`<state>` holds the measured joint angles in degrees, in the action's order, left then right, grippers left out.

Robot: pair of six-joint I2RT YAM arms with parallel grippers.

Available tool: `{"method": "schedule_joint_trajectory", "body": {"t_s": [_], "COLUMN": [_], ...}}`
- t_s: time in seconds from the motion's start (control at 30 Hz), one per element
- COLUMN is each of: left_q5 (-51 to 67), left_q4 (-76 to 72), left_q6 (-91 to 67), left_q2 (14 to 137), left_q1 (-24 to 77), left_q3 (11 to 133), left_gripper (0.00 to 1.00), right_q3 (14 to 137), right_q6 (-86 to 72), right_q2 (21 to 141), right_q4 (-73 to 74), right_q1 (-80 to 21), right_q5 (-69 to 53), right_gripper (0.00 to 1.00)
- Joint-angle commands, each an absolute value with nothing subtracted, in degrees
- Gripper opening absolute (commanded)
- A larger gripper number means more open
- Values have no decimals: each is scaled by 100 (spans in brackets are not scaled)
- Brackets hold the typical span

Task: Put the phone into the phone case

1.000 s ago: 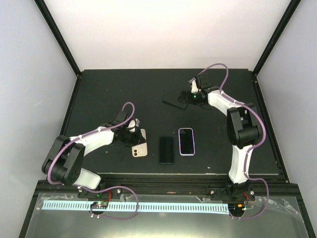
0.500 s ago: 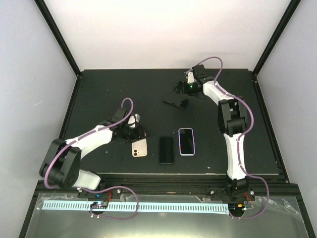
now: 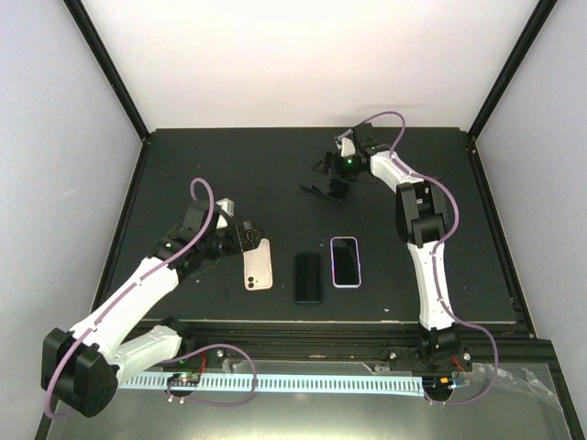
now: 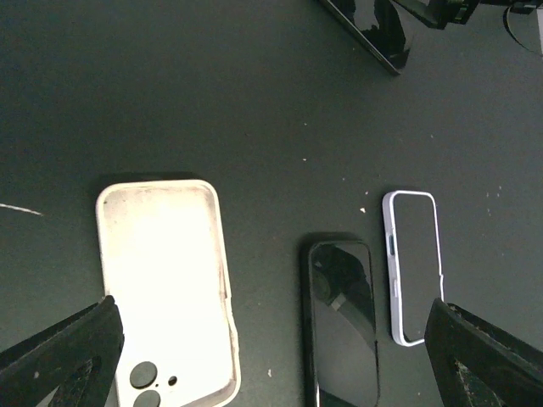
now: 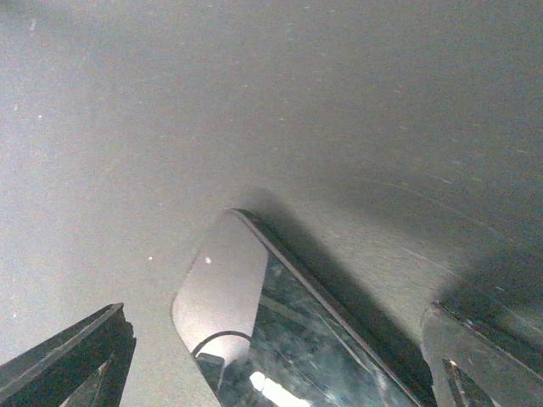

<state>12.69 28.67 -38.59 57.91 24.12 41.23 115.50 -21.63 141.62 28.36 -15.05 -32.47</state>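
Observation:
An empty cream phone case (image 3: 258, 266) (image 4: 165, 288) lies flat, inside up, with its camera holes at the near end. Right of it lies a bare black phone (image 3: 308, 277) (image 4: 342, 322), then a phone in a lavender case (image 3: 346, 261) (image 4: 413, 264). My left gripper (image 3: 244, 236) (image 4: 271, 348) is open, raised above and just left of the cream case, holding nothing. Another dark phone (image 3: 326, 186) (image 5: 288, 331) lies at the back. My right gripper (image 3: 339, 172) (image 5: 271, 348) hangs open low over its end, one finger on each side.
The black table (image 3: 183, 174) has raised rails along its edges, and white walls stand close on three sides. The right arm's cable (image 3: 390, 119) loops above its wrist near the back edge.
My left gripper has drawn back to the left from over the cream case. The right gripper has moved left over the back phone.

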Motion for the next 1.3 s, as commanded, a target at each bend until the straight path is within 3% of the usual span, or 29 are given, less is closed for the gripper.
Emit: {"method": "schedule_joint_trajectory", "body": {"t_s": [0.0,0.3,0.7,1.27], "left_q5": [844,910,1022,679], "left_q4": [3154,3253,3299,3157], "left_q6": [-3892,-3962,-4092,-4037], "left_q2": [5542,5289,4809,4919], "left_q1": [2435,2435,2424,2329], "left_q3": [4133,3801,3516,3205], "left_gripper": [99,99,99,99], "right_q3": [11823,12279,11980,9734], "right_q6": [-2205,-1863,-1106,-1047], "right_q2": [14570,14826,14397,12607], "right_q4": [3002,3459,4286,4068], "right_q1": [-1716,-2178,-2727,-3062], "right_q5": [-3677,-3920,-3914,-3321], "right_gripper": [93,91,89,83]}}
